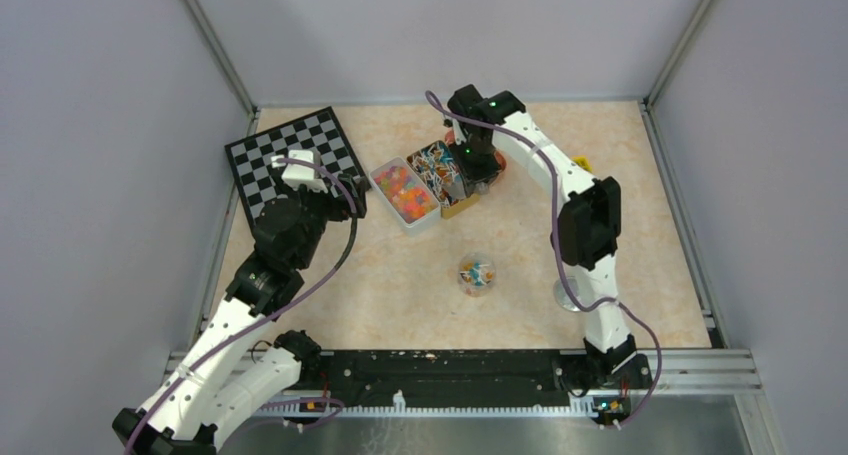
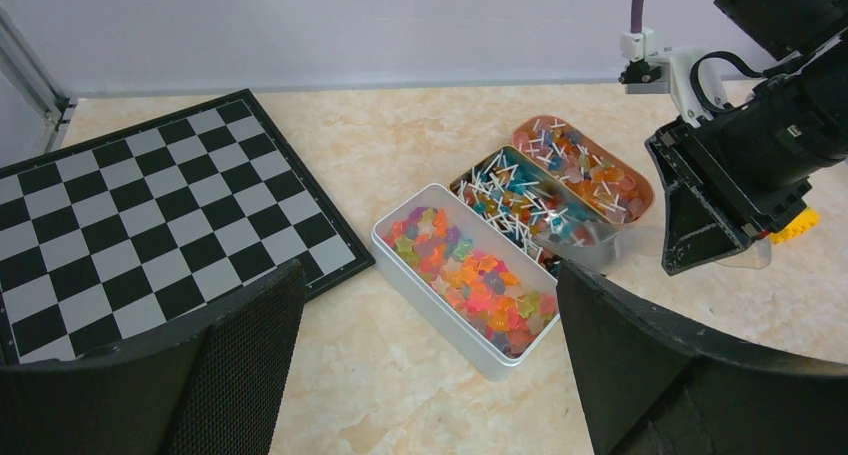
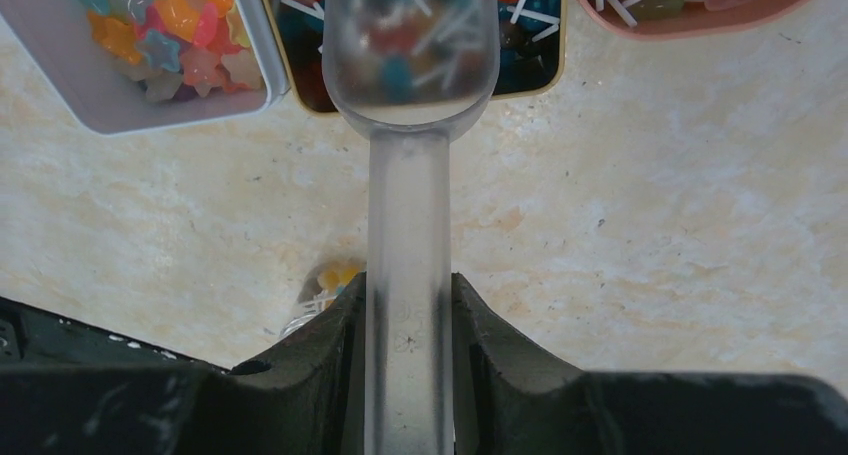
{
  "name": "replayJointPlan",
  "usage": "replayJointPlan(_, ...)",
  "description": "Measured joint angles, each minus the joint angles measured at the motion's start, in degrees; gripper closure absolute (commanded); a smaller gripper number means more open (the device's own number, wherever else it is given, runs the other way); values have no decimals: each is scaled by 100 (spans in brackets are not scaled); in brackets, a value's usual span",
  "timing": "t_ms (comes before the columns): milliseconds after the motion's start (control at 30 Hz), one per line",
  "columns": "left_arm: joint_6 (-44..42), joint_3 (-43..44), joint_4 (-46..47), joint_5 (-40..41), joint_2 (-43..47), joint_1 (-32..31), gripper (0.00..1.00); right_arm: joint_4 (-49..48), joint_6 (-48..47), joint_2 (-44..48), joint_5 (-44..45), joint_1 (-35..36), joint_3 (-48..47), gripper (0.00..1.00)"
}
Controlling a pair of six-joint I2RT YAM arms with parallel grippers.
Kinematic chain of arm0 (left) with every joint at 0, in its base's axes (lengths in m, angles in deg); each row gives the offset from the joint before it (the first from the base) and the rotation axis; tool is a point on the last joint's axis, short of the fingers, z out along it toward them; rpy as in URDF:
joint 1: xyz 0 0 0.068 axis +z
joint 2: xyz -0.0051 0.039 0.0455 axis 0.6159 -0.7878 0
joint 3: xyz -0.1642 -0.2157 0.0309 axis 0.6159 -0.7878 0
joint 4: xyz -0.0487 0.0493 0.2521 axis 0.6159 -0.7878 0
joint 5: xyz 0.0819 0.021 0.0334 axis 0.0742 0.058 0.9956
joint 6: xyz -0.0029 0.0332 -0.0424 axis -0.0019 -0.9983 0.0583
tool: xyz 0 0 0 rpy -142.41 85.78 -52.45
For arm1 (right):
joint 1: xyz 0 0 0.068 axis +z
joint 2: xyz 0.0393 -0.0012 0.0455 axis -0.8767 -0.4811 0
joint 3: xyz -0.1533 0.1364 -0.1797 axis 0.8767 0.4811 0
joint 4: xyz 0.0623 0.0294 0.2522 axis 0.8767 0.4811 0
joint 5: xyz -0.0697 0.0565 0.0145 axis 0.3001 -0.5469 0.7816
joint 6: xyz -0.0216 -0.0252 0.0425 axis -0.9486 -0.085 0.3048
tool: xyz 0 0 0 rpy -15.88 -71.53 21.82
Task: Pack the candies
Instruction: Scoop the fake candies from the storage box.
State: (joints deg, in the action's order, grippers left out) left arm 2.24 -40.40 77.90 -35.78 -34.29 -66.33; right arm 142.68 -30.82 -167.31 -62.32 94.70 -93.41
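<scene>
The right gripper (image 3: pixel 408 320) is clamping the handle of a clear scoop (image 3: pixel 408 165) between partly closed fingers. The scoop's bowl is hanging over the gold-rimmed middle tin (image 3: pixel 560 45) – whether sweets are lying inside the bowl or only showing through it, I cannot tell. The candies (image 3: pixel 170 25) are sitting in three containers in a row. From above, star shapes are filling the white tin (image 3: pixel 120 115) at the middle tin's 9 o'clock, and more are lying in the pink tray (image 2: pixel 640 190) at its 1 o'clock. A small round cup (image 1: pixel 476 273) of candies is standing at 5 o'clock, well apart. The left gripper (image 2: pixel 428 275) is hovering wide open – holding nothing – near the checkerboard (image 2: pixel 150 215).
</scene>
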Motion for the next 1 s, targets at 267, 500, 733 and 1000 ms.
replayJointPlan(267, 0, 0, 2, 0, 0, 0, 1, -133, 0, -260, -17, -48, -151, 100)
replayJointPlan(500, -2, 0, 2, 0, 0, 0, 1, -437, 4, -267, -52, -79, -83, 100)
replayJointPlan(733, -2, 0, 2, 22, 0, 0, 1, -1095, 68, -232, -190, -122, 632, 100)
replayJointPlan(1000, -2, 0, 2, 20, 0, 0, 1, -1661, 105, -85, -223, -138, 1156, 100)
